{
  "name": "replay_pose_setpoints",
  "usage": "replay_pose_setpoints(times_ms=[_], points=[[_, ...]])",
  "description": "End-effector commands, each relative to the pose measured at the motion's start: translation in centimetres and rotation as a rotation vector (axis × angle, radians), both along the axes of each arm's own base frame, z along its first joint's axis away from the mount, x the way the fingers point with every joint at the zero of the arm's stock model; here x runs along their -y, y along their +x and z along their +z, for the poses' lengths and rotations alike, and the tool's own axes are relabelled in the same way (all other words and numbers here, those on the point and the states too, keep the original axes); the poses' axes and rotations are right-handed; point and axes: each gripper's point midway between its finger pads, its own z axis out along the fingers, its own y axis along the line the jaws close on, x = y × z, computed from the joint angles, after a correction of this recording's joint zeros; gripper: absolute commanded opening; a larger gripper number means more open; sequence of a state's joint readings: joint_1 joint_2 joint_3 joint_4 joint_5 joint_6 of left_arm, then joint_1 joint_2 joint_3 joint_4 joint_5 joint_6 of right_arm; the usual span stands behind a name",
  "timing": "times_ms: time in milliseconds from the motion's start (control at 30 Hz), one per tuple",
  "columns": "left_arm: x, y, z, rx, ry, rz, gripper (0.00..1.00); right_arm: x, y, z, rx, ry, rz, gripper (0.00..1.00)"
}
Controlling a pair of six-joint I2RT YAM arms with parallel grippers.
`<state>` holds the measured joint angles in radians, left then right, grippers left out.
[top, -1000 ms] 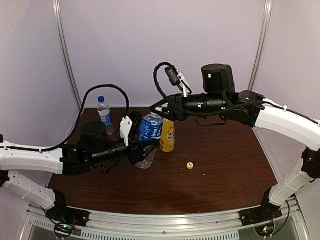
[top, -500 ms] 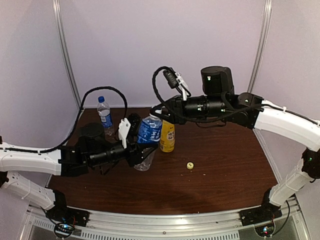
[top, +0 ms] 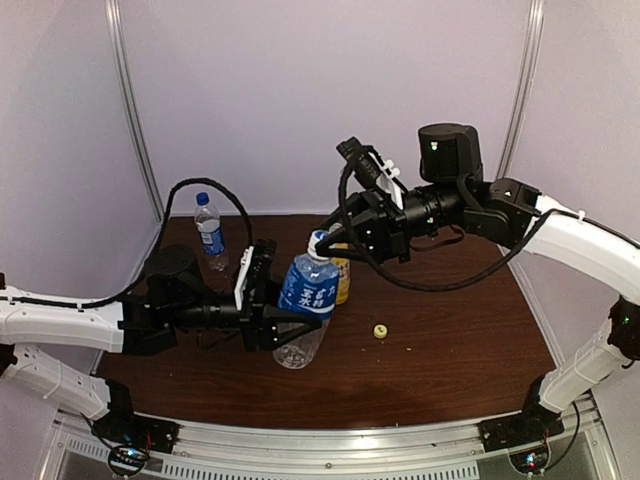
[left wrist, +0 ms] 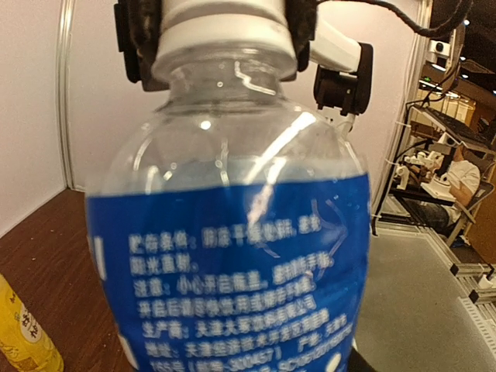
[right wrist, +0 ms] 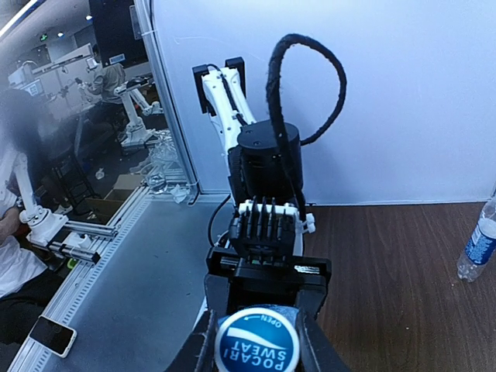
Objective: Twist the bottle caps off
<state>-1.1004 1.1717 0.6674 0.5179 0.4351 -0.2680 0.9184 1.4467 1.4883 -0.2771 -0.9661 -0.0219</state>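
Observation:
My left gripper [top: 285, 325] is shut on the lower body of the short clear bottle with a blue label [top: 308, 290] and holds it up, tilted. That bottle fills the left wrist view [left wrist: 232, 256], hiding my left fingers. My right gripper [top: 330, 240] is shut on its white cap [left wrist: 225, 31], whose blue printed top shows between my right fingers [right wrist: 257, 345]. The yellow-orange bottle [top: 343, 280] stands capless just behind. Its yellow cap [top: 380, 330] lies on the table. The taller clear bottle [top: 209, 232] stands at the back left with its blue cap [top: 203, 198] on.
The brown table [top: 450, 340] has white walls at the back and both sides. The left arm's black cable [top: 215, 190] loops above the taller bottle. The taller bottle also shows at the right edge of the right wrist view [right wrist: 480, 240].
The right wrist has rolled and moved nearer, and its gripper has closed on the cap. The left gripper has turned, and the held bottle has moved slightly nearer and to the right.

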Motion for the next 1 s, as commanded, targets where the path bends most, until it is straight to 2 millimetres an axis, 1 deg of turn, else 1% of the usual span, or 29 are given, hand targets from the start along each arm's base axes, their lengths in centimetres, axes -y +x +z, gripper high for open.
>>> replay_pose_setpoints(times_ms=[0,67,133,233,300,367,433,500,633,800,833,967], points=[[0.1,-4.0,2.9,0.078,-0.104,-0.217,0.22,0.5,0.5,0.0,0.008,0.009,0.054,0.1],[0.3,-3.2,2.6,0.074,-0.095,-0.172,0.22,0.5,1.6,0.2,-0.009,0.004,-0.028,0.24],[0.4,-2.0,2.2,0.074,-0.075,-0.097,0.22,0.7,2.9,0.7,-0.043,0.001,-0.124,0.37],[0.5,0.5,1.2,0.073,-0.02,0.044,0.22,1.1,3.9,1.8,-0.097,0.022,-0.224,0.64],[0.5,2.2,0.5,0.067,0.021,0.135,0.22,1.4,4.3,2.5,-0.133,0.045,-0.27,0.75],[0.4,3.4,0.0,0.067,0.052,0.201,0.22,1.6,4.9,3.1,-0.159,0.064,-0.33,0.82],[0.3,4.3,-0.5,0.061,0.075,0.252,0.22,1.7,5.8,3.0,-0.18,0.063,-0.409,0.85],[0.2,5.0,-0.7,0.053,0.087,0.293,0.23,1.7,6.9,2.3,-0.2,0.035,-0.503,0.86],[-0.3,6.2,-0.8,0.044,0.097,0.365,0.24,1.3,8.1,0.9,-0.232,-0.01,-0.619,0.86],[-0.6,6.7,-0.7,0.037,0.097,0.4,0.24,0.7,9.0,-1.5,-0.253,-0.074,-0.684,0.86],[-0.9,7.1,-0.6,0.036,0.097,0.426,0.24,0.6,9.1,-1.8,-0.255,-0.082,-0.687,0.85],[-1.3,7.4,-0.7,0.033,0.099,0.457,0.24,0.0,8.8,-2.5,-0.265,-0.095,-0.661,0.77]])
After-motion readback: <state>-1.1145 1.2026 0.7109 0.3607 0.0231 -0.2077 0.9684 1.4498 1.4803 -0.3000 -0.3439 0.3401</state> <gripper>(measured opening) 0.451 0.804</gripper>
